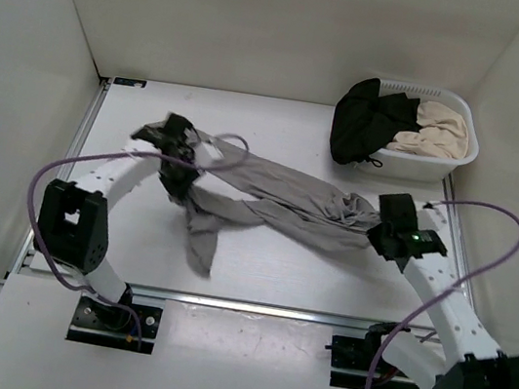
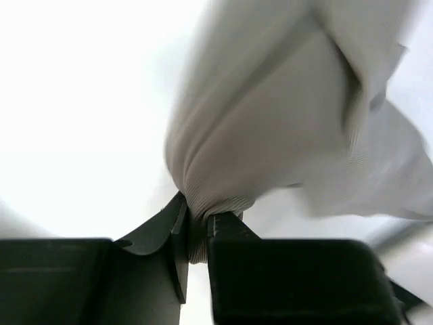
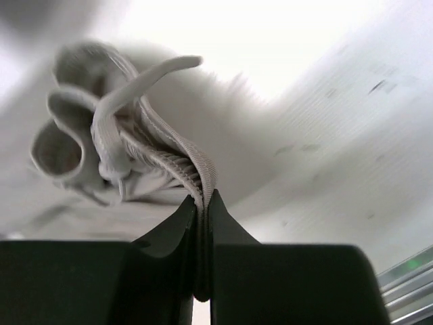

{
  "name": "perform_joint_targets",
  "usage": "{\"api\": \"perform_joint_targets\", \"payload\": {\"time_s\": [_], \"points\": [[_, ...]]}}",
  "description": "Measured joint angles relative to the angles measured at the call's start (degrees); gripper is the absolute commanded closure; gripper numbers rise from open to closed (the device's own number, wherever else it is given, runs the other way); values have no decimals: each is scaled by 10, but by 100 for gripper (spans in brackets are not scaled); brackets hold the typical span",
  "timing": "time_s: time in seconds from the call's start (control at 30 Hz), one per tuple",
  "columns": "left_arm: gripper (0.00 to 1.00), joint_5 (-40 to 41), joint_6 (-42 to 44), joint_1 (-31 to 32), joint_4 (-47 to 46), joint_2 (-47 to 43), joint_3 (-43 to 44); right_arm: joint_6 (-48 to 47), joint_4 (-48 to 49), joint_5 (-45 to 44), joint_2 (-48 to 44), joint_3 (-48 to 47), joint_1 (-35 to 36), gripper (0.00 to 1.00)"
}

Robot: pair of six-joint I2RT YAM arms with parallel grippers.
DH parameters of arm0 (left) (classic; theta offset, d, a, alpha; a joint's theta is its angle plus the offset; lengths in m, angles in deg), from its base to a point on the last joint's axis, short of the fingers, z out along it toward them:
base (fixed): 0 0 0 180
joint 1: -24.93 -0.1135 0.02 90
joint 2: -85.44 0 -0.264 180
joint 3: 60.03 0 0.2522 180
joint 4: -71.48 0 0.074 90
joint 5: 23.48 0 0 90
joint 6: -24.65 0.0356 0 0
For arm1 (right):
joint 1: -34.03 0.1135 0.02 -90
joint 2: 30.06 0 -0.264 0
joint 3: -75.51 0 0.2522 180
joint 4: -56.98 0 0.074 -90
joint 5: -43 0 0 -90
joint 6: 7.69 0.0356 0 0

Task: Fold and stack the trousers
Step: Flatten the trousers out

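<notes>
Trousers (image 1: 278, 202) stretched across mid-table (image 1: 256, 278), one leg trailing towards the near edge. I see left jaws pinched shut on bunched fabric, right jaws likewise on a ribbed band. Basket (image 1: 458, 159) occupies the far-right corner.

The top camera is looking down from high above the near edge, taking in the whole counter (image 1: 278, 138) at a distance. Each wrist camera is staring very closely along its own tool, left tool (image 2: 197, 223) and right tool (image 3: 203, 203), and is sharing with the overhead view mainly the bunched trousers (image 1: 288, 204).
</notes>
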Motion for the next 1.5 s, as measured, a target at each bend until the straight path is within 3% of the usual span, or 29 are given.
{"api": "perform_joint_targets", "payload": {"time_s": [0.13,0.2,0.4,0.57,0.63,0.7,0.73,0.77,0.8,1.13,1.27,1.5], "points": [[86,40,45,-146,-8,-1,85,-40,-10,-3,-81,10,-80,100],[86,54,63,-186,-4,-1,114,-57,-16,0,-89,12,-99,100],[86,85,118,-220,35,-2,170,-98,-38,12,-87,12,-124,100],[86,113,168,-229,44,-57,140,-121,-38,49,-108,12,-145,100],[72,117,180,-231,46,-90,101,-123,-35,68,-106,13,-146,100],[47,119,191,-231,54,-115,54,-123,-29,84,-103,18,-146,100],[24,118,196,-231,63,-122,39,-123,-28,89,-102,20,-146,100],[8,113,200,-231,68,-123,29,-123,-26,92,-101,23,-147,100],[0,104,199,-231,73,-124,25,-123,-26,93,-101,24,-150,100],[0,63,155,-298,51,-60,-9,-162,-38,90,-95,-2,-235,100],[0,57,128,-280,25,-9,-41,-184,-41,95,-95,-4,-262,100],[0,21,67,-248,-28,143,63,-214,-42,97,-91,-4,-287,100]]}}
